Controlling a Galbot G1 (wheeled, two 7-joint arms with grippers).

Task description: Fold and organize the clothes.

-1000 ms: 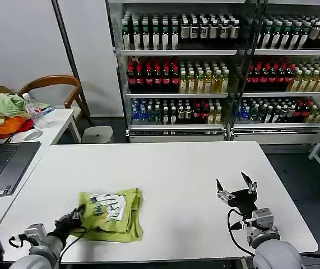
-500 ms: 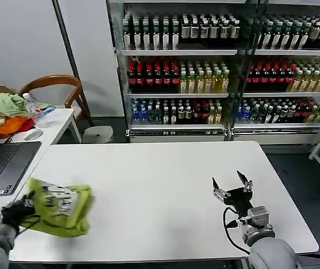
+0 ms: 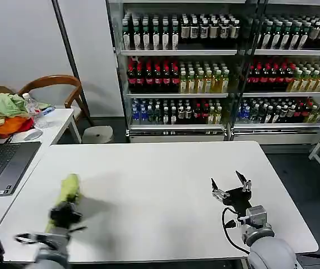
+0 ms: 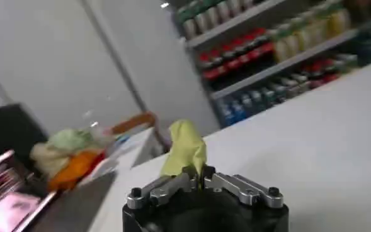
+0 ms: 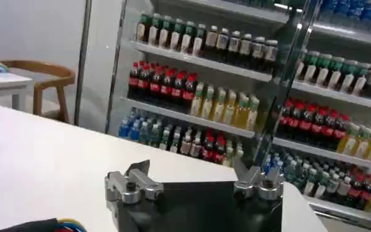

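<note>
T-shirt (image 3: 67,192), lime green, bunched upright in closed left claw (image 3: 64,214) near laptop (image 3: 3,165). Right claw (image 3: 230,186) open, well apart across white bench (image 3: 160,185).

Our left hand (image 3: 64,213) at 7 o'clock, fingers pinched together, gripping, wrist raised. Our right hand (image 3: 231,186) at 5 o'clock, fingers spread, idle.

No text, brand, number or sign can be read: the labels on the bottles (image 3: 204,78) filling the far shelves are too small to make out, and the T-shirt (image 3: 68,193) shows no legible print.
</note>
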